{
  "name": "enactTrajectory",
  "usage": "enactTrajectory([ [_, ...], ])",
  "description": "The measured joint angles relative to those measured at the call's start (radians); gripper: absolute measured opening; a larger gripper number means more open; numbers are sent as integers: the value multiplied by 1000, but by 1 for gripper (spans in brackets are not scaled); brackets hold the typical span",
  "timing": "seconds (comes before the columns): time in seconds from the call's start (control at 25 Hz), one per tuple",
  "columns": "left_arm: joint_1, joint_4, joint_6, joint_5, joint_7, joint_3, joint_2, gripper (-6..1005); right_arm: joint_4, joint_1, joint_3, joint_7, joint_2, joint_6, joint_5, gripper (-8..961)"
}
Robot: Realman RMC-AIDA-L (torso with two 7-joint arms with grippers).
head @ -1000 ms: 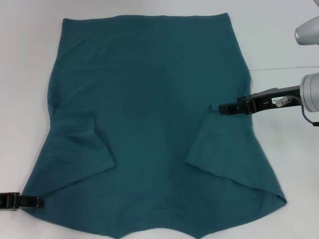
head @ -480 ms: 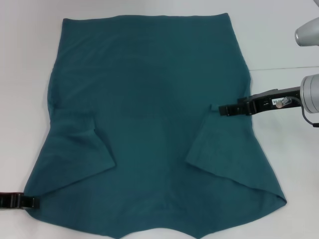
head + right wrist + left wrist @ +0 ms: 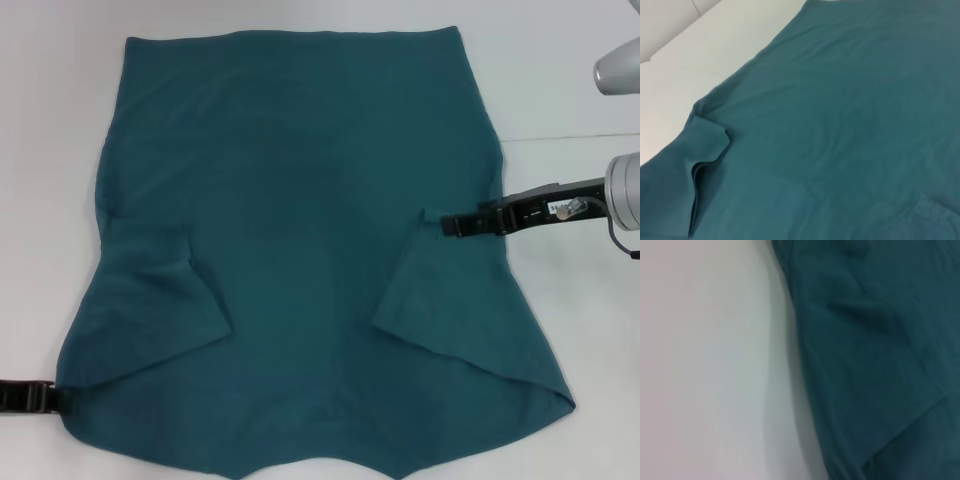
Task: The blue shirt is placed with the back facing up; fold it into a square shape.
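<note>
The blue shirt (image 3: 300,200) lies flat on the white table (image 3: 50,150), hem at the far side. Both sleeves are folded inward onto the body: the left sleeve (image 3: 165,310) and the right sleeve (image 3: 440,300). My right gripper (image 3: 448,225) is low over the shirt's right side, just right of the folded right sleeve's tip. My left gripper (image 3: 62,396) is at the shirt's near left edge, mostly over bare table. The left wrist view shows the shirt's edge (image 3: 875,340) beside bare table. The right wrist view shows the shirt (image 3: 840,125) with the folded left sleeve (image 3: 705,145).
Bare white table surrounds the shirt at the left, the far side and the right. A thin seam line (image 3: 570,137) crosses the table at the right. The right arm's grey body (image 3: 625,190) stands at the right edge.
My left gripper has closed at the shirt's edge. My right gripper has stayed where it was. The shirt's near left edge has shifted a little to the right.
</note>
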Motion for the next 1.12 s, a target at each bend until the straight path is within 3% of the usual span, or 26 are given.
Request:
enactTrajectory([
  [0.32,-3,0,-3,-6,13,11,1,16,-35,6,-3,136,-14,-115,-116,747],
  [0.72,-9,0,1,-7,27,13,1,15,-75,2,0,328,-19,-355,-294,748],
  [1.12,-15,0,4,-8,28,22,2,15,-87,-46,-4,391,15,-408,-420,748],
])
